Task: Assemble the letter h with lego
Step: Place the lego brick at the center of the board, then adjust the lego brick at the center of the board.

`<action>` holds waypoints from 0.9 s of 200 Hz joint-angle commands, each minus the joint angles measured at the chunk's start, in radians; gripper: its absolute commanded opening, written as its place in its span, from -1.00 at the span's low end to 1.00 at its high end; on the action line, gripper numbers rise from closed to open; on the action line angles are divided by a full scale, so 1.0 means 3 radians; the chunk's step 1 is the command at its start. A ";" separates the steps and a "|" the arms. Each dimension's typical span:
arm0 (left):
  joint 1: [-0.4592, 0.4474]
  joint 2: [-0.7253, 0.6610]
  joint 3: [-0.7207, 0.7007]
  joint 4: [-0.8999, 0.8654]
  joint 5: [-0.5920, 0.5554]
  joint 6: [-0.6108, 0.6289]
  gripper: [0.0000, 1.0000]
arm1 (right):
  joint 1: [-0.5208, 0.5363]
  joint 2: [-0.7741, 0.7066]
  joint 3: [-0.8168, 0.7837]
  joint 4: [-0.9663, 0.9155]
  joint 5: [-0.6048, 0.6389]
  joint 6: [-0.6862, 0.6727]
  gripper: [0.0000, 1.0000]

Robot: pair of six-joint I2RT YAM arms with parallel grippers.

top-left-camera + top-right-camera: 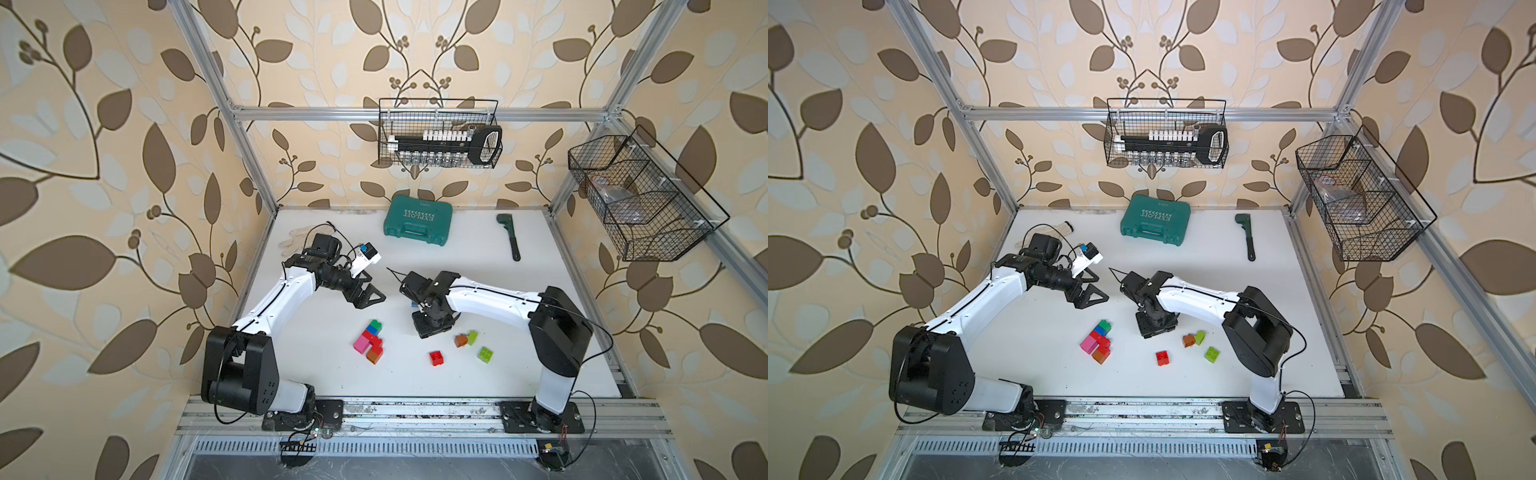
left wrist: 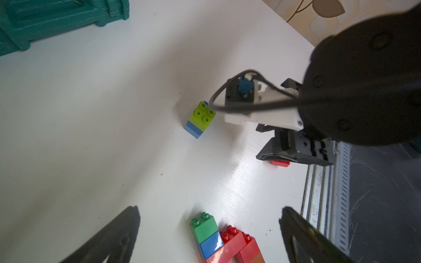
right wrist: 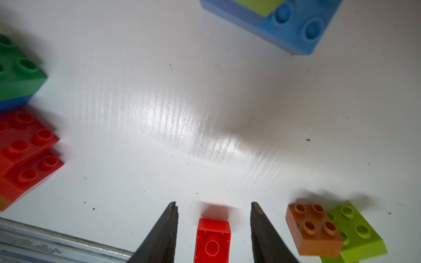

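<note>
Top view: teal case [image 1: 417,222] reads EXPLOIT (upside-down).

A lab cell mocked up as a workshop: aluminium frame [image 1: 332,112] and leaf wallpaper [image 1: 332,54] behind the teal tool case [image 1: 417,220], a wire tool basket [image 1: 438,100] above it, a wrench [image 1: 510,237] beside it.

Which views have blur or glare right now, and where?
Right wrist view: glare streaks the white table; the red brick seen between the right fingers smears at its far edge. Left wrist view: left fingers dark and soft. Both top views: evenly lit, no blur.
</note>
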 commanded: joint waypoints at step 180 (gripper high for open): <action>0.0083 0.0052 -0.0001 -0.0055 0.0122 -0.0066 0.98 | 0.0658 -0.0095 -0.0401 -0.0262 0.0379 0.0630 0.37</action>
